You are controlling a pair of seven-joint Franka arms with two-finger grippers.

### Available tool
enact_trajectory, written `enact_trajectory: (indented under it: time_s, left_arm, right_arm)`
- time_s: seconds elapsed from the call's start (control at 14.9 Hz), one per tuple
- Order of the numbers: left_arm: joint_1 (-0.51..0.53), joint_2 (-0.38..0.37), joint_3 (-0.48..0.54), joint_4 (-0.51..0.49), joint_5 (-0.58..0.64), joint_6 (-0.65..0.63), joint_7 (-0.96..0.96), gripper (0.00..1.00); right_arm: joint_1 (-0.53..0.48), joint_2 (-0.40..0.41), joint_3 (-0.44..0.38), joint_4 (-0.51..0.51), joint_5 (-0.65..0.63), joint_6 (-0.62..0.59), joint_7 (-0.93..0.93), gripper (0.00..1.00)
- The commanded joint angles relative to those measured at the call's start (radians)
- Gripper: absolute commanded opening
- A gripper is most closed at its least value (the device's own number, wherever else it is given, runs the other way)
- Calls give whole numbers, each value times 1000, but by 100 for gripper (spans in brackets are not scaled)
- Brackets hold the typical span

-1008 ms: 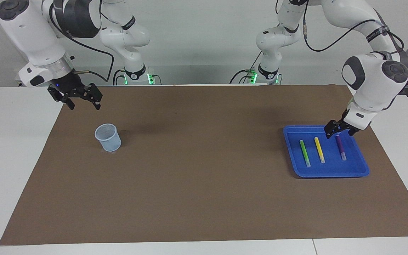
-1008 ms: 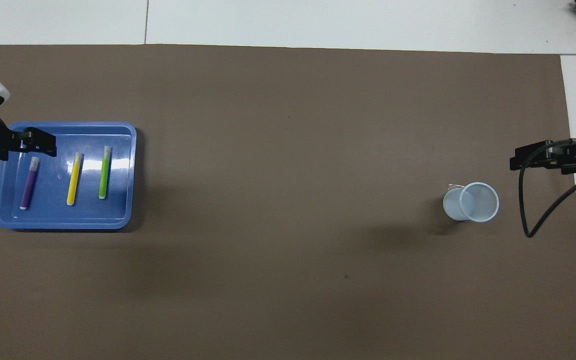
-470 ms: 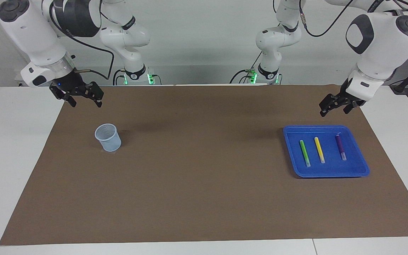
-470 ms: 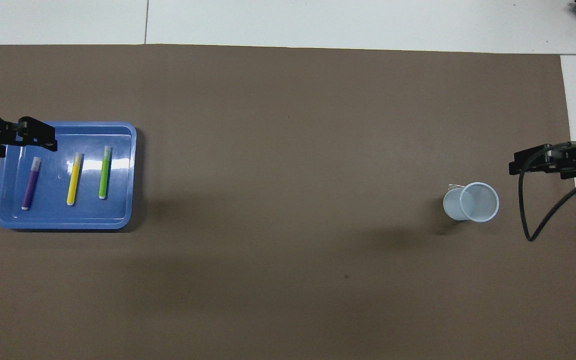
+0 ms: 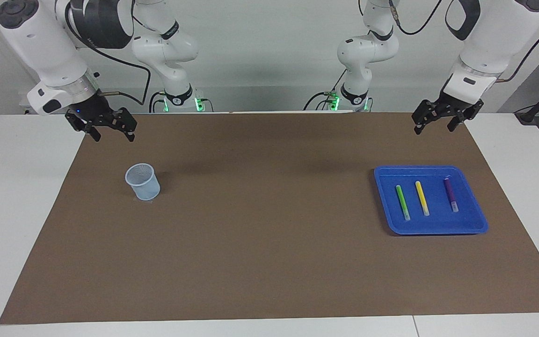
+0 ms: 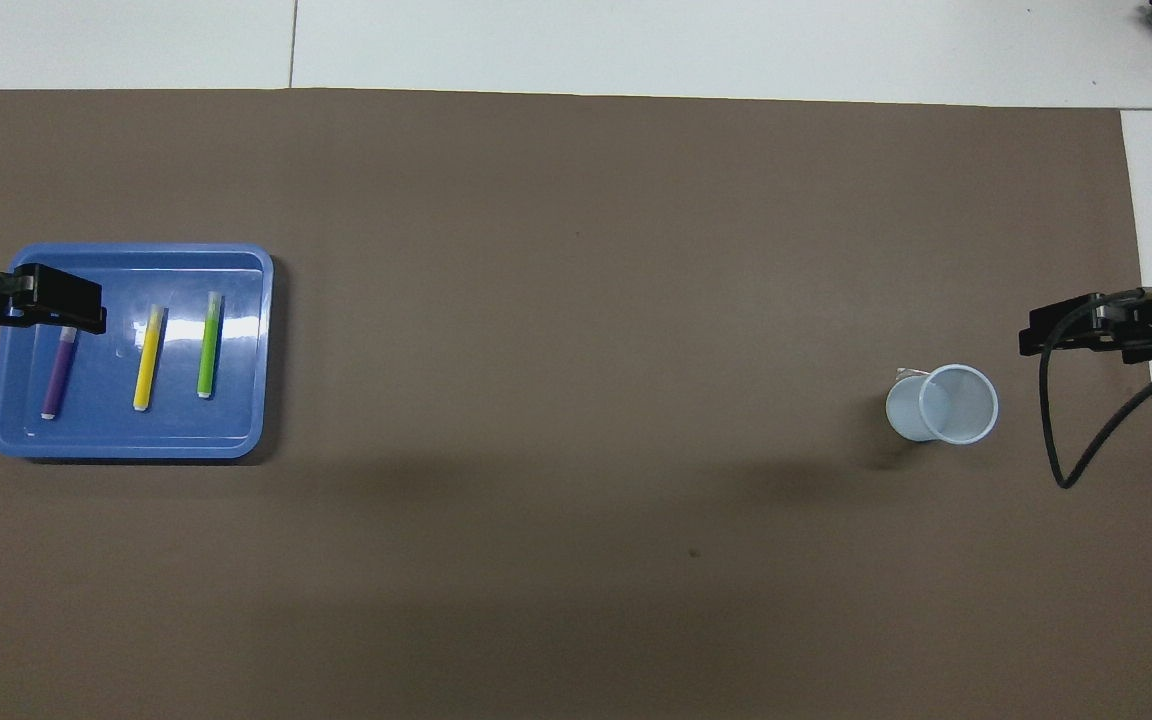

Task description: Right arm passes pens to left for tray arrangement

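Left arm (image 5: 470,79) higher; three pens (image 5: 422,198) in tray (image 5: 477,224).

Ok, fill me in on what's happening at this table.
Nothing is being handled at this moment. The green pen, yellow pen and purple pen lie side by side, apart from each other, in the blue tray at the left arm's end of the table. The left gripper hangs open and empty, raised high above the tray. The right gripper waits open and empty, up near the mesh cup, which holds no pens.
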Motion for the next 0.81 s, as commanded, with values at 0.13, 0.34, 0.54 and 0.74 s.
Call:
enact_trajectory:
  time_s: [0.13, 0.34, 0.54, 0.74]
  left_arm:
    - [-111, -40, 118, 7, -6, -54, -6, 100]
    - [-115, -51, 118, -33, -4, -21, -7, 100]
    - [-117, -49, 118, -28, -7, -22, -7, 100]
    - [-115, -49, 119, -27, -13, -31, -7, 100]
  right_arm:
    - [2, -20, 0, -17, -2, 3, -1, 100]
    - [2, -20, 0, -17, -2, 3, -1, 100]
    - [2, -20, 0, -17, -2, 3, -1, 100]
    - [2, -20, 0, -17, -2, 3, -1, 100]
